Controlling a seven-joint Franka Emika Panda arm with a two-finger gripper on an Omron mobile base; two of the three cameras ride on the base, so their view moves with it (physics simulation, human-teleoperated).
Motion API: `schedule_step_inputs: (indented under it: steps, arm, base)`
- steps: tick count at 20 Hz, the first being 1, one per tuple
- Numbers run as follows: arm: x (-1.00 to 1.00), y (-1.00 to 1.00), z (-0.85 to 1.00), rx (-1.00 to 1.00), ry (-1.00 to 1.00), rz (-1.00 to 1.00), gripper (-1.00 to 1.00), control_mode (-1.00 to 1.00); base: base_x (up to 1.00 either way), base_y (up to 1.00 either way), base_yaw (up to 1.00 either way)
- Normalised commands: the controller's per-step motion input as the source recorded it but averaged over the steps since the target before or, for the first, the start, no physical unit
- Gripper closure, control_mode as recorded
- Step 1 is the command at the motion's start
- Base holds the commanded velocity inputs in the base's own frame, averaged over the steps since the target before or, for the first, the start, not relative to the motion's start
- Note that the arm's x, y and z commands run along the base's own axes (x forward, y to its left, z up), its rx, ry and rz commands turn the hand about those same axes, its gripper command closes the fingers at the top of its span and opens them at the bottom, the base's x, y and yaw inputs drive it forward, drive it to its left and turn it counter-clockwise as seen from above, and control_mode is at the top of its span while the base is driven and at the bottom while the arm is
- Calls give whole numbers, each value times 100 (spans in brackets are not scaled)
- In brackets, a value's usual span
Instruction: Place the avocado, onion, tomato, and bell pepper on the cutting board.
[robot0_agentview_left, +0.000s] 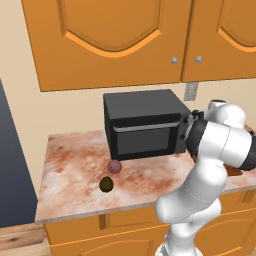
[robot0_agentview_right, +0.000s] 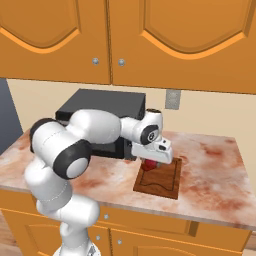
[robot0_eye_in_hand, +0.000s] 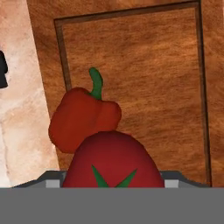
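We saw the end effector (robot0_agentview_right: 151, 164) clasping the tomato (robot0_eye_in_hand: 114, 159) above the cutting board (robot0_agentview_right: 167, 180), beside the bell pepper (robot0_eye_in_hand: 81, 118). We judged release came next; onion (robot0_agentview_left: 114, 166) and avocado (robot0_agentview_left: 106, 184) waited on the counter (robot0_agentview_left: 70, 170).

One avocado (robot0_agentview_left: 106, 184); one onion (robot0_agentview_left: 114, 166)

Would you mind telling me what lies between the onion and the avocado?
Nothing: in the left base view only bare counter separates the onion from the avocado just in front of it.
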Motion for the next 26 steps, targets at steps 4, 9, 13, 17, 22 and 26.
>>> schedule_step_inputs:
  steps: [4, 9, 13, 17, 22, 26]
  arm:
    - [0, -57, 8, 5, -8, -4, 100, -100]
    - [0, -47, 7, 4, -13, 0, 100, -100]
    - [0, -34, -5, 2, -18, 0, 100, -100]
    - [0, -6, -32, 0, -24, 0, 100, -100]
    - [12, 4, -20, 0, -9, 1, 100, -100]
    - [26, 16, -6, 0, 0, 1, 100, -100]
  base:
    - [0, 0, 0]
    - [0, 0, 0]
    - [0, 0, 0]
    - [0, 0, 0]
    - [0, 0, 0]
    - [0, 0, 0]
